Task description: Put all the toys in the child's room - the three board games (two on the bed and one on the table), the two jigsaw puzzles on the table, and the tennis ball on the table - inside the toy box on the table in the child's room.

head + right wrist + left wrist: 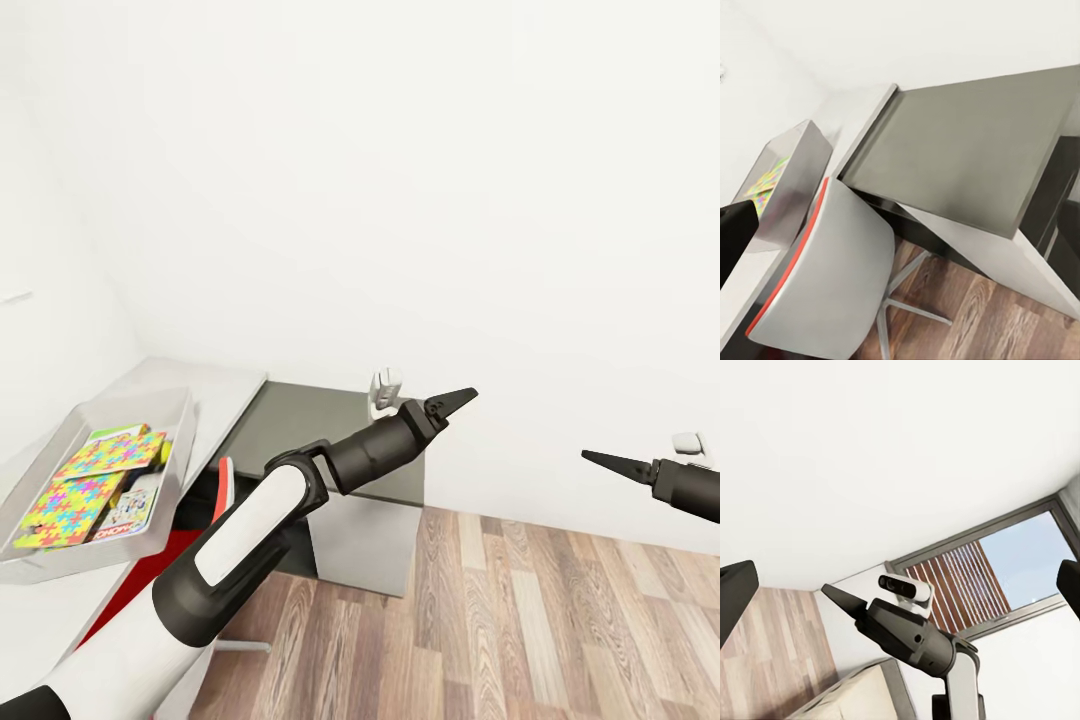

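Note:
The clear toy box (182, 430) stands on the white table (205, 378) at the lower left of the head view. Inside it lie two bright jigsaw puzzles (70, 505) (115, 452), a board game (132, 512) and a small yellow-green ball (165, 450). The toy box (791, 180) also shows in the right wrist view. My left gripper (460, 399) hangs in mid-air over the dark desk, empty; its fingers (735, 592) stand wide apart, open. My right gripper (597, 458) floats at the right over the floor, open and empty, with a finger (735, 236) at the picture's edge.
A dark grey desk (320, 430) stands against the white wall beside the table. A white chair with a red rim (832, 277) sits in front of it. Wooden floor (560, 620) spreads to the right. The left wrist view holds a window (1020, 562) behind my right arm.

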